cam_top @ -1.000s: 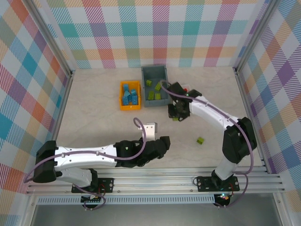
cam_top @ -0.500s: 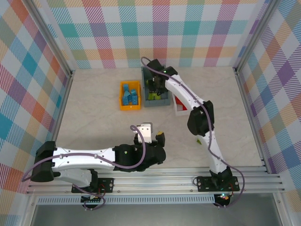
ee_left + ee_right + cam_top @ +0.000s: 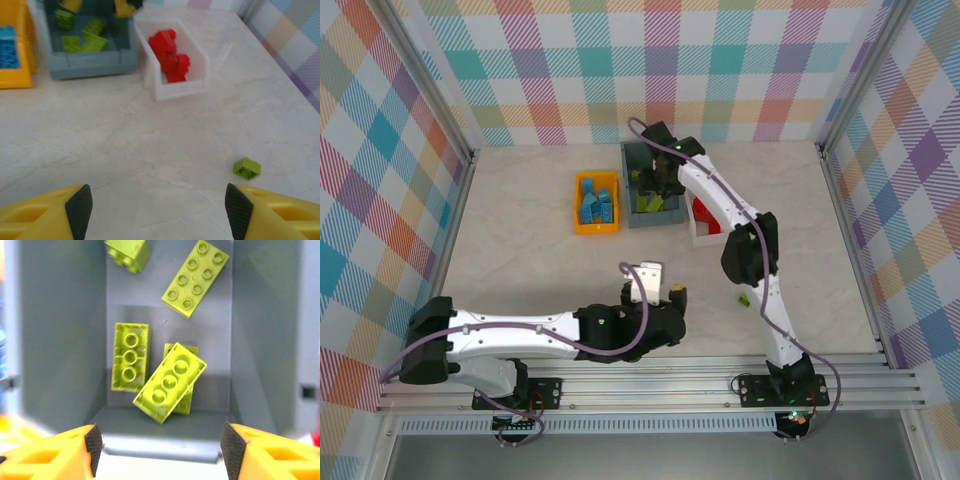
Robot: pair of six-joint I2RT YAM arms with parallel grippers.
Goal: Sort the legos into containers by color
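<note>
Over the grey-blue container (image 3: 633,158) my right gripper (image 3: 653,188) hangs open, holding nothing. Below it in the right wrist view (image 3: 157,445) several lime green legos lie in that container (image 3: 60,340); one brick (image 3: 170,382) rests tilted on another. The orange-yellow container (image 3: 582,205) holds blue legos (image 3: 600,205). Red legos (image 3: 169,52) fill the white container (image 3: 175,90). One green lego (image 3: 247,168) lies loose on the table, just ahead and right of my open, empty left gripper (image 3: 159,210), which is held well above the table near the front (image 3: 651,293).
The three containers stand side by side at the back centre of the marble-look table (image 3: 520,260). My right arm (image 3: 750,250) stretches from the front right across to the grey container, passing over the loose green lego (image 3: 742,297). Metal rails border both sides.
My right gripper swung from the table beside the white container to above the grey one and opened; a green brick now lies there. My left arm stayed nearly in place and opened a little wider.
</note>
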